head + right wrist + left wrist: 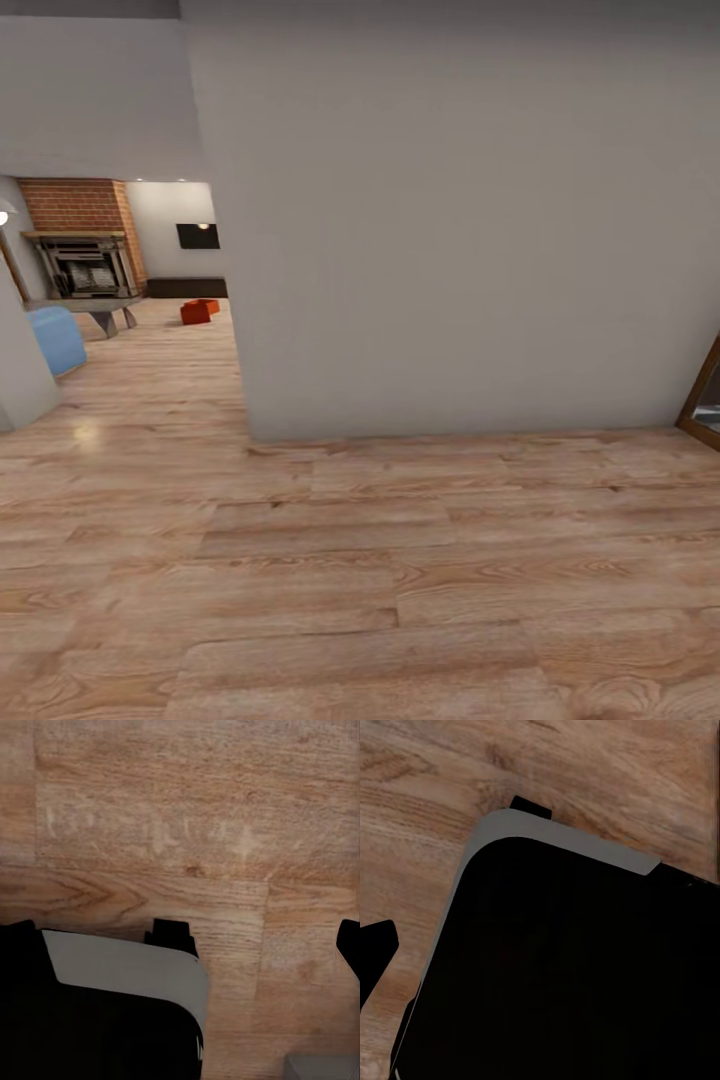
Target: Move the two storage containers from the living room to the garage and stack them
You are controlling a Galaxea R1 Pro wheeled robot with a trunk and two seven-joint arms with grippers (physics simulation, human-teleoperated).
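Still in transit. Head view: storage containers [200,311] sit far off on the living room [150,300] wood floor near the fireplace [85,262], wall [450,220] blocking the direct path. Left wrist, right wrist: robot body over planks; pincer state can't tell for either.

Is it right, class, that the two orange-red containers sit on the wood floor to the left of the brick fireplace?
Not quite. The head view shows the two orange-red containers on the wood floor to the right of the brick fireplace, not the left.
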